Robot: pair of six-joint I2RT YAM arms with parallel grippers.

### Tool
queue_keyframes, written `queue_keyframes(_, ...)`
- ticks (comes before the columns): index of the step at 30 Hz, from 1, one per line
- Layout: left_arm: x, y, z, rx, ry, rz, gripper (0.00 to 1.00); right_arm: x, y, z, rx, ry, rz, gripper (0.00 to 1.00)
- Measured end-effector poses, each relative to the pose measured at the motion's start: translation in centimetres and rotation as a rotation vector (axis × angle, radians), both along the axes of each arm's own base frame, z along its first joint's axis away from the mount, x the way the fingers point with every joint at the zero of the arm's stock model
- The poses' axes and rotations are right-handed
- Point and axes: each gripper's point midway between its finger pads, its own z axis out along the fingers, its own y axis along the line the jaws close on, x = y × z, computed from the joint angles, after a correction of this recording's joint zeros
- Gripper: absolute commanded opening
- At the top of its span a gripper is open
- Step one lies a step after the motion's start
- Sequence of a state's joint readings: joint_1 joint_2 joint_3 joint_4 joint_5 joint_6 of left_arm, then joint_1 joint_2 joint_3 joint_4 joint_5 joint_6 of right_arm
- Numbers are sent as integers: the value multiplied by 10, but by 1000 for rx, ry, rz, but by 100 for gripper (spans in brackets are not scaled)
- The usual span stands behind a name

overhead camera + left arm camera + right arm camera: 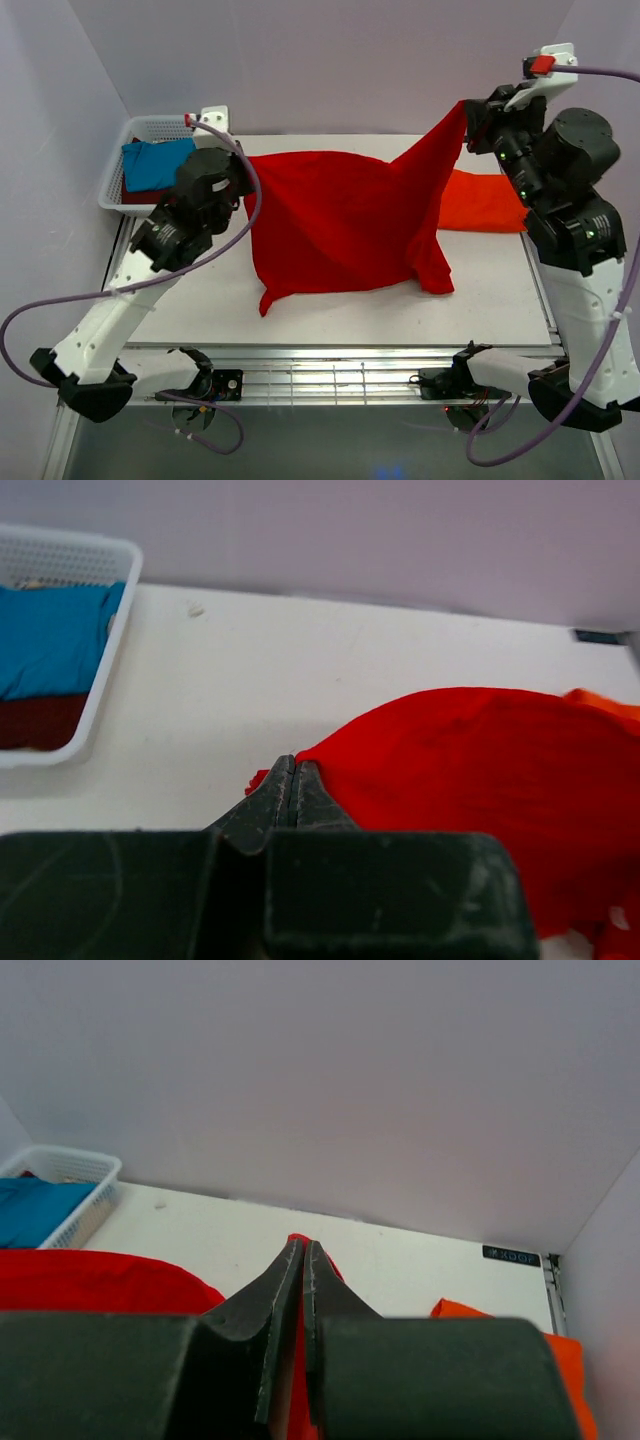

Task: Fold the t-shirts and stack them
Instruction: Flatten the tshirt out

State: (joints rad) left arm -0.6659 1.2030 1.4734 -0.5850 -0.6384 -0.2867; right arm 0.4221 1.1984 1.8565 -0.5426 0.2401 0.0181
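A bright red t-shirt (345, 220) hangs stretched between both grippers above the white table. My left gripper (238, 172) is shut on its left corner; the wrist view shows red cloth (480, 770) pinched at the fingertips. My right gripper (470, 115) is shut on its right corner, lifted high, with red cloth (312, 1360) between the jaws. The shirt's lower part rests crumpled on the table. An orange-red t-shirt (482, 202) lies flat at the back right, partly behind the red one. A teal-blue t-shirt (155, 165) lies on a dark maroon one (40, 720) in the basket.
A white mesh basket (140, 128) stands at the table's back left corner. The table (200, 300) has a metal rail along its near edge. Pale walls close the back and sides.
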Motion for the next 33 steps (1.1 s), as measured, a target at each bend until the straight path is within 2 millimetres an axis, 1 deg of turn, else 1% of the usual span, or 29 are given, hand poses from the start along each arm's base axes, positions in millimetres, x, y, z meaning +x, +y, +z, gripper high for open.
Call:
queue_keyframes(1,-6,0,14,-23,-28,-31,0,-11,-2,9,10,-26,16,8)
queue_keyframes(2,-17,0,37,-58,-70,-75,0,-22,-3,20,21,-56,35,8)
queue_keyframes(4,-34,0,73,-111,-138,-144,0,-38,-4,39,37,-104,69,8)
queue_keyframes(5,-45,1,95,-143,-176,-182,0,-46,-4,49,44,-127,87,8)
queue_keyframes(6,-59,2,120,-180,-225,-228,0,-53,-4,59,51,-152,103,8)
queue_keyframes(8,-81,5,154,-230,-294,-299,0,-70,-4,77,61,-194,139,8)
queue_keyframes(10,-105,8,180,-273,-352,-369,0,-90,-7,97,74,-245,171,8)
queue_keyframes(12,-127,12,195,-305,-390,-431,0,-110,-11,117,87,-298,200,8)
queue_keyframes(13,-137,13,201,-318,-403,-461,0,-123,-13,127,94,-332,216,8)
queue_keyframes(15,-153,12,210,-342,-422,-516,0,-144,-16,141,104,-387,245,8)
queue_keyframes(19,-171,5,220,-373,-431,-607,0,-190,-25,160,132,-481,305,8)
queue_keyframes(21,-177,1,224,-383,-426,-645,0,-204,-26,166,146,-507,333,8)
queue_keyframes(23,-182,-2,227,-392,-424,-674,0,-213,-25,171,158,-530,360,8)
queue_keyframes(25,-185,-3,231,-398,-430,-692,0,-215,-21,173,164,-538,381,8)
queue_keyframes(28,-183,-2,229,-398,-427,-682,0,-206,-16,170,172,-519,390,8)
queue_keyframes(29,-179,-2,225,-394,-424,-667,0,-200,-13,167,171,-505,390,8)
queue_keyframes(31,-165,-3,209,-372,-390,-623,0,-179,-5,155,164,-458,383,8)
queue_keyframes(33,-142,-8,185,-337,-339,-565,0,-151,4,140,153,-396,367,8)
